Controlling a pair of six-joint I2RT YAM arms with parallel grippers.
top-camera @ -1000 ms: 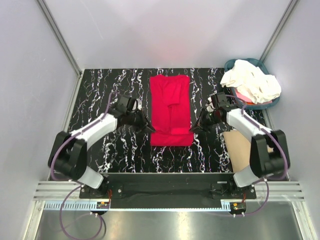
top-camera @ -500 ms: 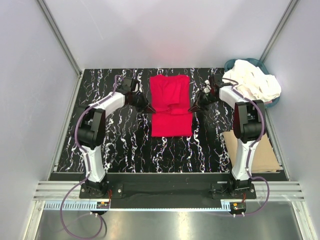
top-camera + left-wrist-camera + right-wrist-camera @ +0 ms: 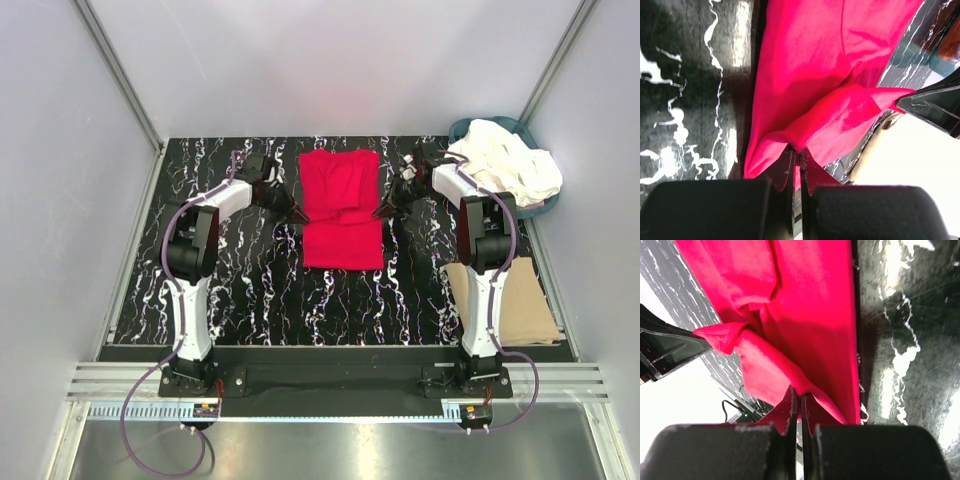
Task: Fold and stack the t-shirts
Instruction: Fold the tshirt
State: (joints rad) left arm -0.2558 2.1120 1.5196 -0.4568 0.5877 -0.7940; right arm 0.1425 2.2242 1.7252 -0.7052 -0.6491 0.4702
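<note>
My left fingers [image 3: 790,162] are clenched on a pinch of the red t-shirt [image 3: 810,75]. The two tips are pressed almost together, with a ridge of cloth squeezed between them. My right fingers [image 3: 791,402] are doing the same on the opposite side, with red fabric [image 3: 810,300] nipped between tips that nearly touch. In each wrist view a raised flap of the shirt runs from my own tips across to the dark tip of the other arm, so the flap is stretched between the two grips and sits above the layer of cloth below it.

From the overhead camera, the left fingers [image 3: 297,217] touch the shirt's left edge and the right fingers [image 3: 380,212] touch its right edge. Both are about halfway along its length, and both arms reach well forward to get there. The red t-shirt [image 3: 343,215] is a narrow upright strip, already folded lengthwise, with a rumpled fold across its middle between the two grips. It lies on the black marbled worktop [image 3: 230,290].

Off the shirt's right side, level with its far end, a teal basket [image 3: 541,207] is heaped with white laundry [image 3: 505,165]. Also to the shirt's right, but nearer the arm bases than its near hem, a tan sheet [image 3: 515,300] lies flat, well apart from the shirt.
</note>
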